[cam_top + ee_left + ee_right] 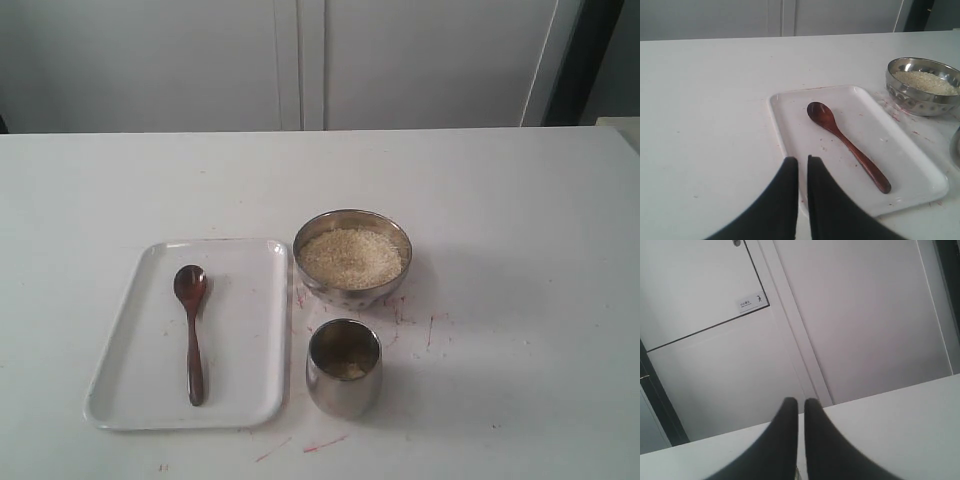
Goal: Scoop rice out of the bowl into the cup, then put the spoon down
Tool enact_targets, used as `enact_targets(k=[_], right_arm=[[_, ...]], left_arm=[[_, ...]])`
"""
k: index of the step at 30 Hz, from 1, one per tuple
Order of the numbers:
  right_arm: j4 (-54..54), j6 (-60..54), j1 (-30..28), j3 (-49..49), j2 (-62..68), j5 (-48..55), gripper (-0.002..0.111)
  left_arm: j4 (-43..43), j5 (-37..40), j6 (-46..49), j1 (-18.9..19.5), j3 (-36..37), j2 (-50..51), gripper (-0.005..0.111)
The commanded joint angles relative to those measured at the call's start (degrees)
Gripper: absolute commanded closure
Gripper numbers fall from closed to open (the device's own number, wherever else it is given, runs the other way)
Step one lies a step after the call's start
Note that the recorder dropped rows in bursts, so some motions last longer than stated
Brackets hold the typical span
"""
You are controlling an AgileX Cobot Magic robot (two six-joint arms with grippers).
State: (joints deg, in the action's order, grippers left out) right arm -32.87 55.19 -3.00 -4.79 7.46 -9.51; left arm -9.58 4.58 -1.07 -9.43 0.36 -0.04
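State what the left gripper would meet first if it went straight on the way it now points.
The left gripper would probably meet nothing on the table, passing well above the white tray; the spoon lies off that line. Depth is unclear in the wrist view.

From my left wrist the cup [956, 147] is only a sliver at the picture's edge, the bowl [920, 100] is clipped there too, and the wall sign [752, 303] seen from my right wrist is too small to read.

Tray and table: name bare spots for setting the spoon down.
In the exterior view, free: tray strip right of the spoon; table right of the bowl and cup; table left of the tray. Crowded: the gap between bowl and cup.
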Motion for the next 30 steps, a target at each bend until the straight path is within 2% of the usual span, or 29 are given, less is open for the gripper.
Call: enact_targets(k=[1, 5, 8, 13, 18, 20, 25, 30], right_arm=[[-0.4, -1.3, -0.43, 0.39, -0.51, 0.49, 0.103], [0.7, -8.42, -0.43, 3.25, -1.43, -0.07, 0.103], [6.35, -16.37, -0.43, 4.79, -2.45, -0.58, 0.103], [6.27, -21.03, -0.43, 4.79, -5.64, 0.27, 0.103], [6.88, -20.92, -0.43, 4.79, -6.03, -1.41, 0.103], [11.82, -24.81, -0.43, 4.79, -6.03, -2.3, 0.103], [33.61, -49.77, -0.43, 4.79, -6.03, -0.31, 0.103], [34.26, -53.93, -0.43, 4.79, -6.03, 6.14, 0.103]], left_arm=[[-0.55, -0.21, 0.01, -0.38, -0.36, 0.04, 0.092], [-0.55, -0.21, 0.01, -0.38, -0.36, 0.04, 0.092], [-0.55, -0.21, 0.01, -0.38, -0.36, 0.04, 0.092], [-0.55, -0.21, 0.01, -0.38, -0.36, 0.04, 0.092], [-0.55, -0.21, 0.01, -0.38, -0.36, 0.04, 0.092], [-0.55, -0.21, 0.01, -0.38, -0.36, 0.04, 0.092], [-0.55, -0.21, 0.01, -0.38, -0.36, 0.04, 0.092], [-0.55, -0.21, 0.01, -0.38, -0.36, 0.04, 0.092]])
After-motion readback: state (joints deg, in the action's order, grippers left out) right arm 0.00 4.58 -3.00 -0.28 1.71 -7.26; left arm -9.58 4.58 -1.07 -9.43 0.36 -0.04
